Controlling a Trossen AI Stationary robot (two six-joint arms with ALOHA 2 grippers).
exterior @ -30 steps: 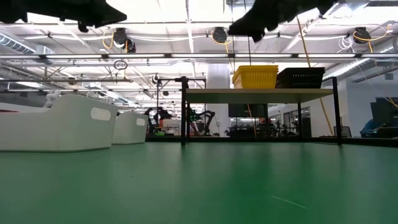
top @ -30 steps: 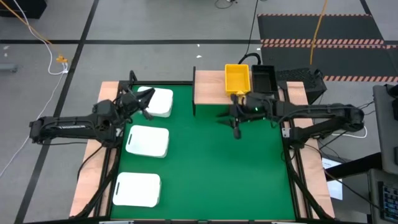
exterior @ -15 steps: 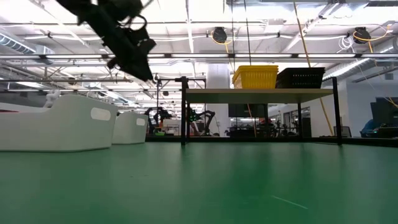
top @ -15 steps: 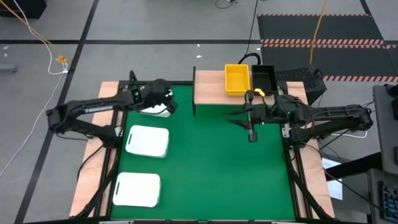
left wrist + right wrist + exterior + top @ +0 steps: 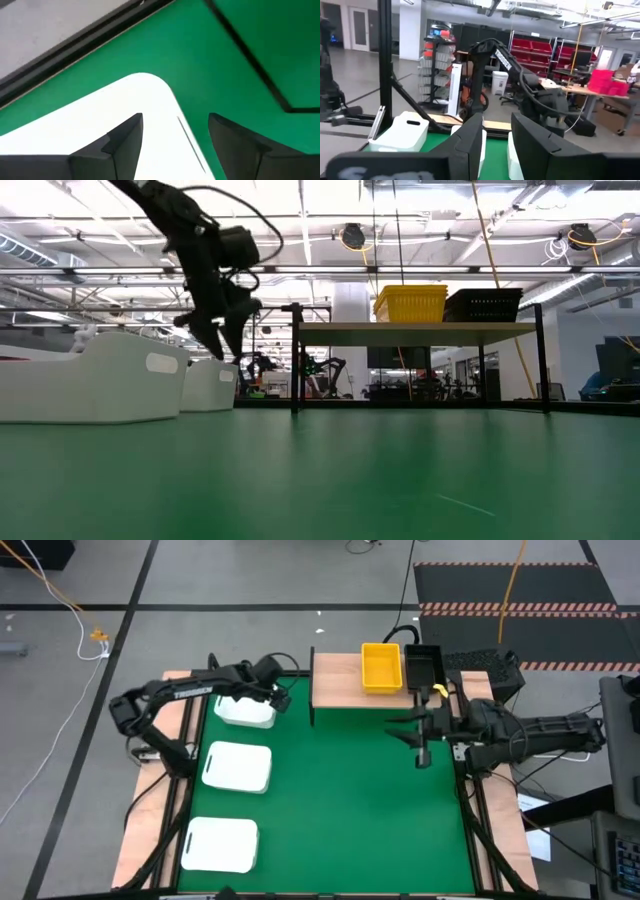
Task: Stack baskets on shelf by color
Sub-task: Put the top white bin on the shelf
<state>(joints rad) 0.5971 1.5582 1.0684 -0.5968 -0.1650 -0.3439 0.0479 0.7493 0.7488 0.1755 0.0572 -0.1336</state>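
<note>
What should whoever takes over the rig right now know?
Left gripper: open, over the far white basket, its fingers straddling the corner; nothing held.
Right gripper: open, empty, above the table's right edge.
Shelf: yellow basket and black basket sit side by side.
Table: three white baskets in a row on the left, the middle and near ones untouched.
Left: move the white baskets to the shelf.

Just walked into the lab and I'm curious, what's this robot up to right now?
It is sorting baskets onto a shelf by color. The yellow basket and black basket already sit side by side on it. Three white baskets remain on the green table. The left gripper, fingers open, hovers at the corner of the farthest white basket, nearest the shelf. The right gripper is empty over the table's right side.
</note>
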